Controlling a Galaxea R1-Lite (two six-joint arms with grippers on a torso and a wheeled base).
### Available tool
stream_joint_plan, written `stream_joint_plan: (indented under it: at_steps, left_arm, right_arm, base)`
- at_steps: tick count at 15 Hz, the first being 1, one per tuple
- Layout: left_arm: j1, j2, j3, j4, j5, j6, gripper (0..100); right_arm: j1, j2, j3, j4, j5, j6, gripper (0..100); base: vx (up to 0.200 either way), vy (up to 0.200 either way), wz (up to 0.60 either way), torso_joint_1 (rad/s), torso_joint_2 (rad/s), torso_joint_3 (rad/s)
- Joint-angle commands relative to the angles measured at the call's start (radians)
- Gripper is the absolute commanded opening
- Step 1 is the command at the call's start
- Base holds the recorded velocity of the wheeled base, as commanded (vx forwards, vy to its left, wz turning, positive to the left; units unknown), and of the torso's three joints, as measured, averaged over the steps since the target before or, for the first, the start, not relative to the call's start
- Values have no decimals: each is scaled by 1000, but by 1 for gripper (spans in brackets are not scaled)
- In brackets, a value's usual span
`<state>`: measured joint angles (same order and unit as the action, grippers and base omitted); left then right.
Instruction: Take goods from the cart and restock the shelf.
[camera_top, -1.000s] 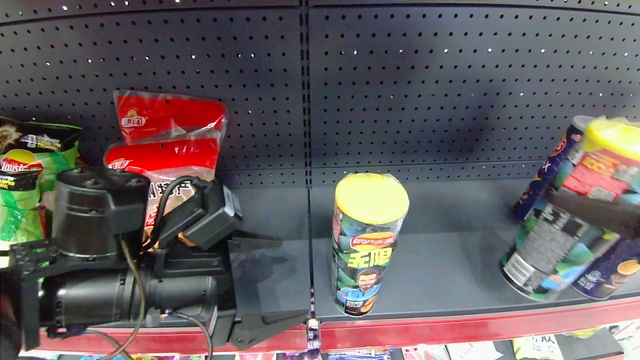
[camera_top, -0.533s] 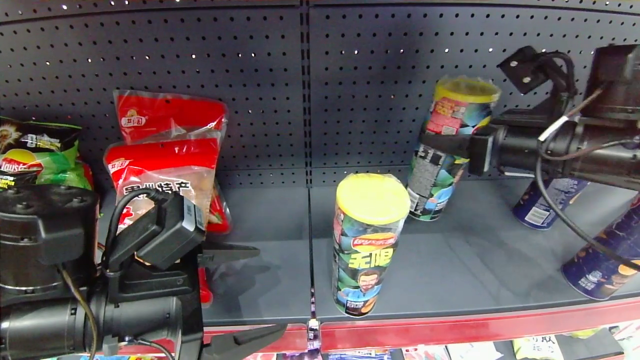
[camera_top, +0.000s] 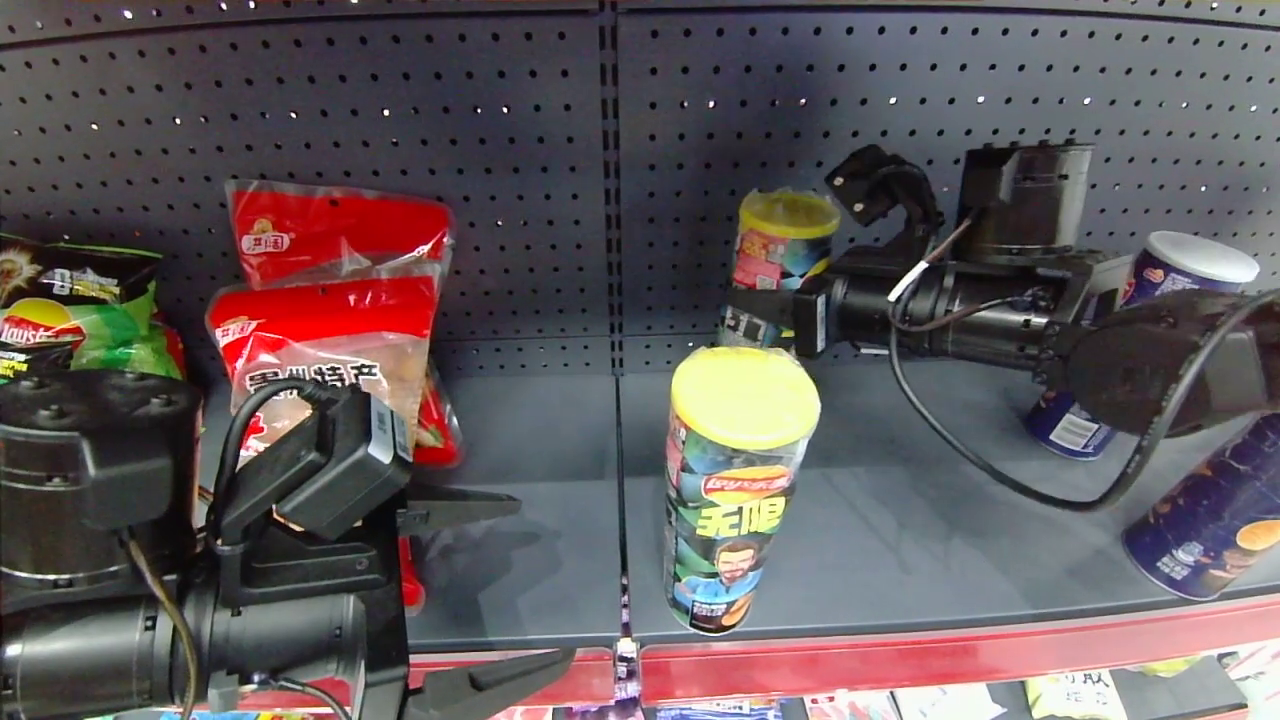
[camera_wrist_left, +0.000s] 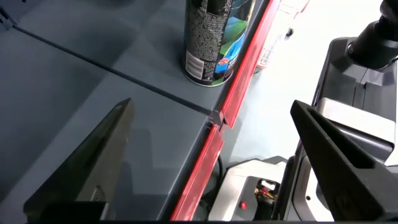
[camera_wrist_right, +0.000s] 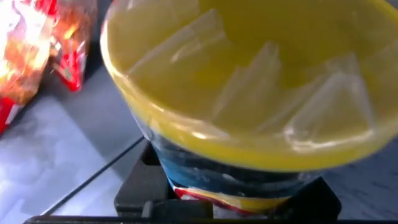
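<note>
We observed the right gripper (camera_top: 757, 318) with its fingers closed on a yellow-lidded chip can (camera_top: 786, 240), held upright at the back of the shelf (camera_top: 900, 520), directly behind 1 matching can (camera_top: 738, 490) standing near the front edge. The left gripper (camera_top: 545, 578) hung at the shelf's front lip, fingers spread wide and holding nothing, beside the red snack bags (camera_top: 330, 300).

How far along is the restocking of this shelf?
Done: one yellow-lid can stands at the shelf front. In hand: the right gripper holds a second can behind it, not yet released. Remaining: setting it down; the left gripper is open and empty.
</note>
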<state>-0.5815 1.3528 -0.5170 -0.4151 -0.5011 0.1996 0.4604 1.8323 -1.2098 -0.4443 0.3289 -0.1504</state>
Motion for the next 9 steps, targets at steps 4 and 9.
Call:
stream_joint_plan:
  at_steps: [4,9]
  left_arm:
    - [0,3,-1,-1,4,-2,100]
    - [0,8,-5,-4,4,-2,100]
  right_arm:
    - [37,47,-13,-1,-4,-1,0]
    - [38,51,-7,-2,-16,-1,100]
  base:
    - [0,0,0,0,0,0]
    - [0,0,0,0,0,0]
